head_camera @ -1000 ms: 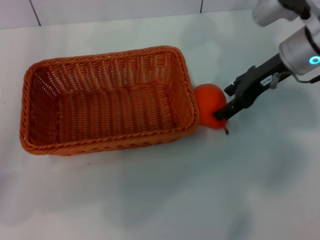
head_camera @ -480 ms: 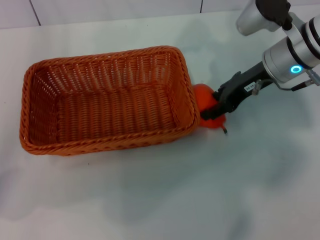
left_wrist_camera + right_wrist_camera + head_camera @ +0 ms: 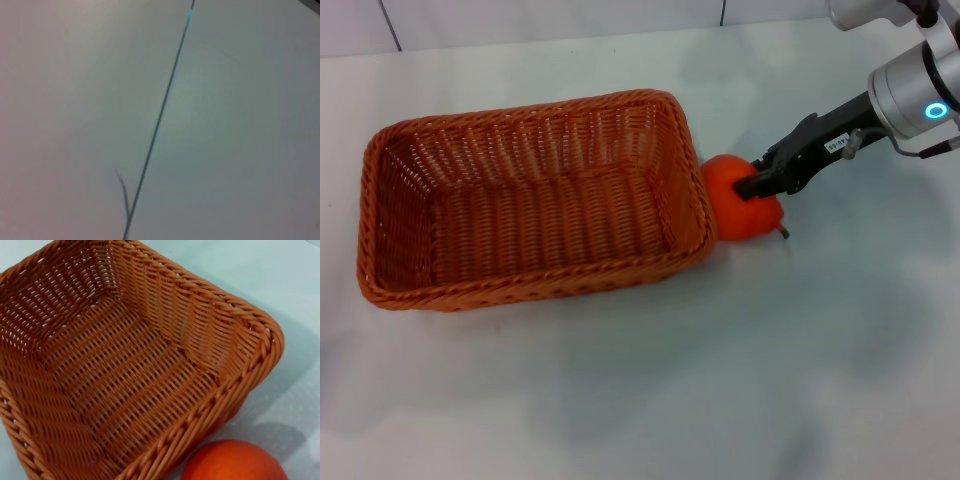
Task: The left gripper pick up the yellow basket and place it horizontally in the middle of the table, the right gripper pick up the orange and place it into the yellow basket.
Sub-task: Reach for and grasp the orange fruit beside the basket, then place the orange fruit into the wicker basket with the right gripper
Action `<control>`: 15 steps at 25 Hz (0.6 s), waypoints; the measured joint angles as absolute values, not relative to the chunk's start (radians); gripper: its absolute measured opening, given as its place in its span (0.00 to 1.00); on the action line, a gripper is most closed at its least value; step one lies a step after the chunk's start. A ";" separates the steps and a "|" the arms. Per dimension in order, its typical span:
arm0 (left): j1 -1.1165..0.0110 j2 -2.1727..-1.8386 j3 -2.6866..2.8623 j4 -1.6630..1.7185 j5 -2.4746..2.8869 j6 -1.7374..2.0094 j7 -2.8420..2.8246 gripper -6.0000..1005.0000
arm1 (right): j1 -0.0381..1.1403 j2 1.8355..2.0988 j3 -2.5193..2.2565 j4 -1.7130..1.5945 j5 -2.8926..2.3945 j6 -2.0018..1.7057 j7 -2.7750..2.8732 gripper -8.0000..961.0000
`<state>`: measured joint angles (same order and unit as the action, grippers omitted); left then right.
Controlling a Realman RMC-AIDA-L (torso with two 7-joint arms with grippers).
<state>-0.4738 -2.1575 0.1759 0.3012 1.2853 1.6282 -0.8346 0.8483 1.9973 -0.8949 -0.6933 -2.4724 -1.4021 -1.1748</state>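
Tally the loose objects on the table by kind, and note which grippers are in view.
Baskets: 1, the yellow basket, with nothing in it.
Fruit: 1, the orange, outside against the basket's end wall.
Grippers in view: 1, the right gripper, closed on the orange.
Total: 2 objects on the table, plus 1 gripper.

yellow basket wall beside orange

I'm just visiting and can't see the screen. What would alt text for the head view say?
The right pincer grips an orange resting just outside the right end of an empty woven basket on a white table. Its black fingers are shut on the fruit, the silver wrist reaching in from the upper right. The left pincer is out of sight.
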 joint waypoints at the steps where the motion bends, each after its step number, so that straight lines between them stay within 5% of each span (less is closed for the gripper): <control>1: -0.474 -2.158 0.176 0.301 1.280 1.628 -0.836 0.47 | 0.848 1.996 -0.894 -0.693 -2.472 -1.402 -1.177 0.38; 8: -0.473 -2.158 0.175 0.300 1.276 1.630 -0.836 0.47 | 0.840 1.992 -0.844 -0.695 -2.458 -1.404 -1.196 0.28; 15: -0.465 -2.158 0.175 0.301 1.276 1.638 -0.836 0.47 | 0.780 1.949 -0.685 -0.703 -2.286 -1.395 -1.226 0.21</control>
<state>-0.4651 -2.1583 0.1748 0.3011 1.2761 1.6375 -0.8360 0.7800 1.9490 -0.6852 -0.7032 -2.2858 -1.3955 -1.2258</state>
